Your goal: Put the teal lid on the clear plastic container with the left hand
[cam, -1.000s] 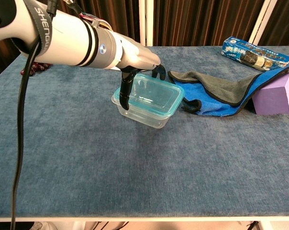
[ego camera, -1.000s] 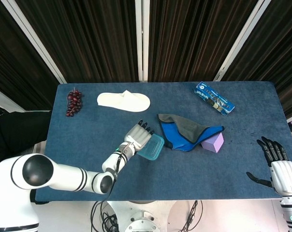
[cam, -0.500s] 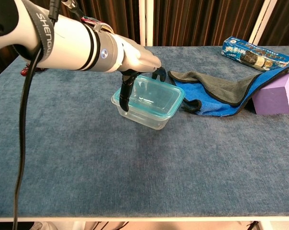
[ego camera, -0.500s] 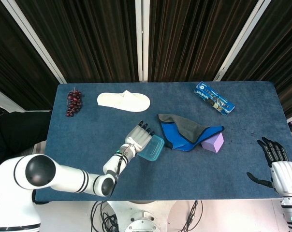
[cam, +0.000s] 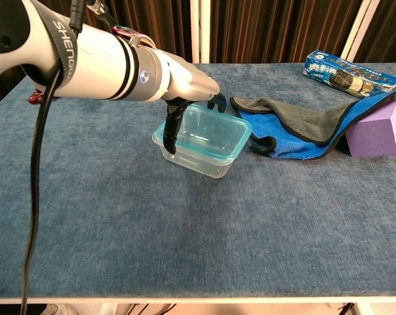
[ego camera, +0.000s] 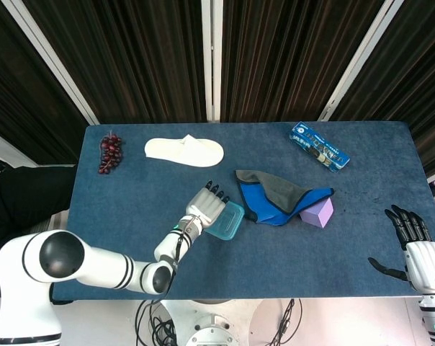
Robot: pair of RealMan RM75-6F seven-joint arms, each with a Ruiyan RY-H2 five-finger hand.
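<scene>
Barely anything has moved on the table (cam: 86, 216) over the last second — the left hand (cam: 185, 85) is holding still, fingers draped on the teal lid (cam: 204, 134), which sits slightly askew on the clear plastic container (cam: 198, 161) mid-table. Looks about seated. Long axis runs near-left to far-right.

Left hand (cam: 188, 88) over teal lid (cam: 204, 134) on container (cam: 208, 163)
</scene>
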